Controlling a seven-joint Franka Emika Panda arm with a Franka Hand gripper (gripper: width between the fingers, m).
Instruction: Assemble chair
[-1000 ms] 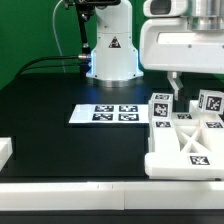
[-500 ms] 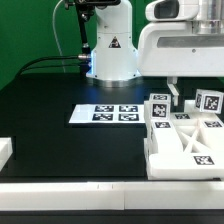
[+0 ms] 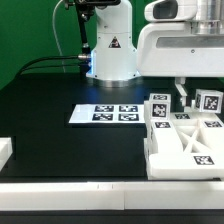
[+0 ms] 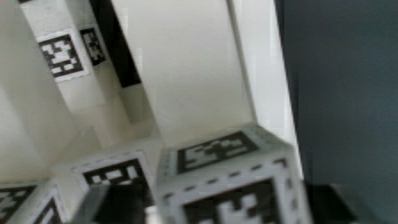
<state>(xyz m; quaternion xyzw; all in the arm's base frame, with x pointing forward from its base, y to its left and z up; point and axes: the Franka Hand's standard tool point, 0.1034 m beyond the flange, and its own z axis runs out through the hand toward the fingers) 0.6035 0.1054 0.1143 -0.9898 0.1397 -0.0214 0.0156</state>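
Two-finger gripper [image 3: 183, 93] above cluster, open or closed: cannot tell. White plastic tagged chair parts [image 3: 186, 136] lie flat, long axis running toward exterior view's right.

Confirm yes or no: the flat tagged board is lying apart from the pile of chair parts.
No, in the exterior view the marker board lies on the black table, with its right end meeting the chair parts.

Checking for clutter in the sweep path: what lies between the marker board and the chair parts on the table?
Nothing: in the exterior view, no strip of bare black table shows between the marker board and the chair parts.
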